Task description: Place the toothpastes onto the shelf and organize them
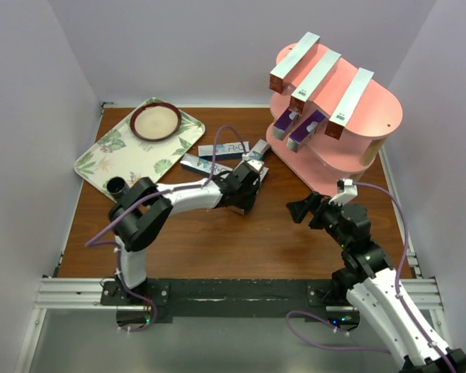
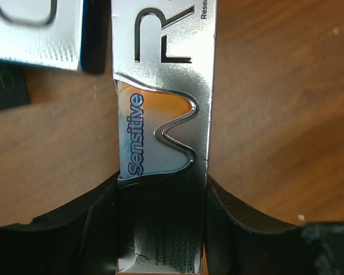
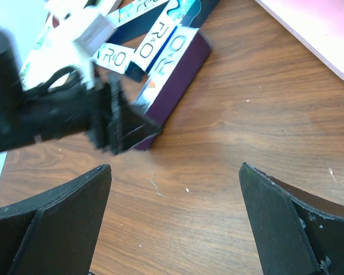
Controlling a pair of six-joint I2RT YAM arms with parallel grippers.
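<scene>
Left claw [image 2: 162, 192] grips a silver toothpaste [image 2: 160, 86], right claw [image 3: 175, 195] gapes; shelf [image 1: 382, 110] holds five toothpastes [image 1: 318, 74].

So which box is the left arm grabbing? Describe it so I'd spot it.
Start at the tall pink shelf; on the wooden table by its left foot lies a small pile of loose boxes. The one pinched in the left end effector is the silver box. Unlike its blue-sided neighbours, it has a purple side and reads "Sensitive" beside an orange patch.
</scene>
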